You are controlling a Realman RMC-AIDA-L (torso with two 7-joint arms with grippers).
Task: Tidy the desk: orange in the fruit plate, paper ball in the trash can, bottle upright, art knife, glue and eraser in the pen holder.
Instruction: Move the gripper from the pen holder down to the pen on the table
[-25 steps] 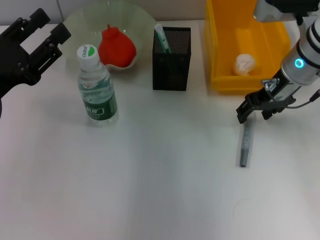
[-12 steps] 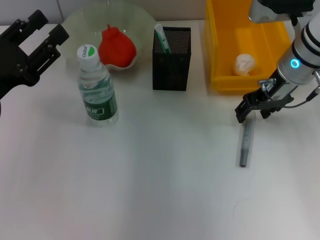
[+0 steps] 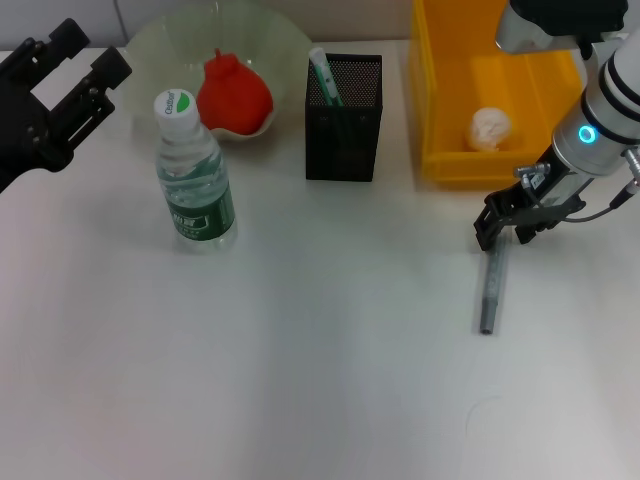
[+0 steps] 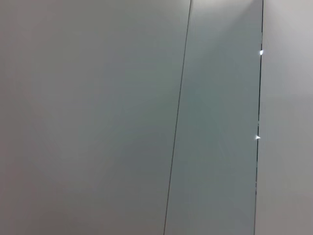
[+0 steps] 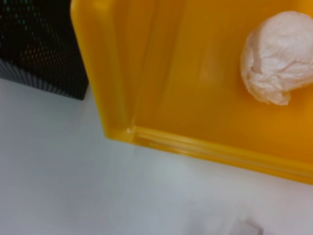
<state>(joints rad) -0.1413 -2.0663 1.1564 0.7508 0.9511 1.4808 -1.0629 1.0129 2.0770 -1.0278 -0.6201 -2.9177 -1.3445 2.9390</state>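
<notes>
The grey art knife (image 3: 489,289) lies on the white desk, in front of the yellow trash can (image 3: 432,110). My right gripper (image 3: 507,222) is open and hovers just over the knife's far end, not holding it. The paper ball (image 3: 490,127) lies in the trash can and also shows in the right wrist view (image 5: 278,67). The orange (image 3: 234,94) sits in the fruit plate (image 3: 160,45). The bottle (image 3: 194,172) stands upright. A green-white tube (image 3: 323,76) stands in the black mesh pen holder (image 3: 344,130). My left gripper (image 3: 62,88) is open and empty at the far left. The eraser is out of view.
The pen holder's corner (image 5: 41,46) and the trash can's near wall (image 5: 210,152) show in the right wrist view. The left wrist view shows only a plain grey surface. Bare desk (image 3: 300,380) spreads across the front.
My right gripper has come down slightly and drifted a little toward the trash can. The left gripper has edged back and leftward. The knife has not moved.
</notes>
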